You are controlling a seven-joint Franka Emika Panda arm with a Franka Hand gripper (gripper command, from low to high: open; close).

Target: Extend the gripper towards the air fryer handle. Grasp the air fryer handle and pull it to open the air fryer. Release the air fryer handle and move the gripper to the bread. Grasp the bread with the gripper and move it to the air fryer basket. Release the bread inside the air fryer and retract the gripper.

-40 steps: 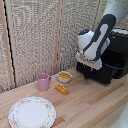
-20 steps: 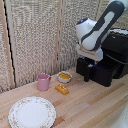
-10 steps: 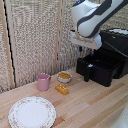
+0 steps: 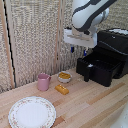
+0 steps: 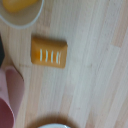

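Exterior view first: the gripper [image 4: 78, 49] hangs in the air over the table [image 4: 95, 107], with its dark fingers [image 4: 72, 49] pointing down. There's a gap between the two tips, so they look parted and they're holding nothing. The bread [image 4: 62, 89] lies flat on the wood well below the fingers and a bit toward the exterior view's left of them, not touching. Just behind the bread is the bowl [image 4: 64, 77], and the pink cup [image 4: 43, 81] stands beside that, further to the exterior view's left. The plate [image 4: 32, 112] is nearer the camera. On the exterior view's right of the fingers, the fryer [image 4: 114, 50] has its basket [image 4: 100, 66] pulled out, handle [image 4: 88, 72] sticking out front.

Wrist view: looks straight down at the bread [image 5: 49, 51], and you can see pale stripes on its top that the other camera doesn't pick up. The bowl [image 5: 20, 16] rim, the cup [image 5: 12, 97] and a sliver of plate [image 5: 54, 125] edge all sit around it. No fingers show here, and the fryer isn't in this shot either.
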